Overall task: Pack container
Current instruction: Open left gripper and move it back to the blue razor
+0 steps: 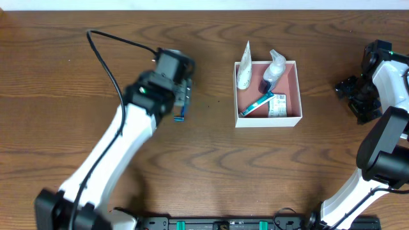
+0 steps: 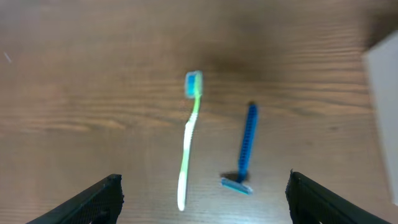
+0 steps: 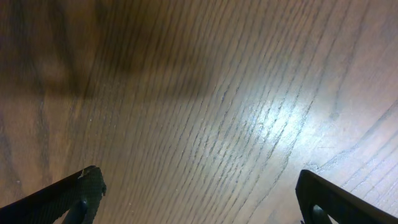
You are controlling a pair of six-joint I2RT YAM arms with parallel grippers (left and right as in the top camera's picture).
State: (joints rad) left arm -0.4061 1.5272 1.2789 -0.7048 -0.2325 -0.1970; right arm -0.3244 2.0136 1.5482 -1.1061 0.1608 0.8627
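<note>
The container is a square white box with a pink inside, right of the table's middle. It holds a white tube, a small pump bottle, a blue-handled brush and a green-and-white packet. My left gripper is open and hovers above a green-and-white toothbrush and a blue razor lying on the table. Both lie well below its fingers, untouched. In the overhead view only the razor's end shows. My right gripper is open and empty at the far right, over bare wood.
The container's white corner shows at the right edge of the left wrist view. A black cable loops over the table behind the left arm. The wooden table fills the overhead view.
</note>
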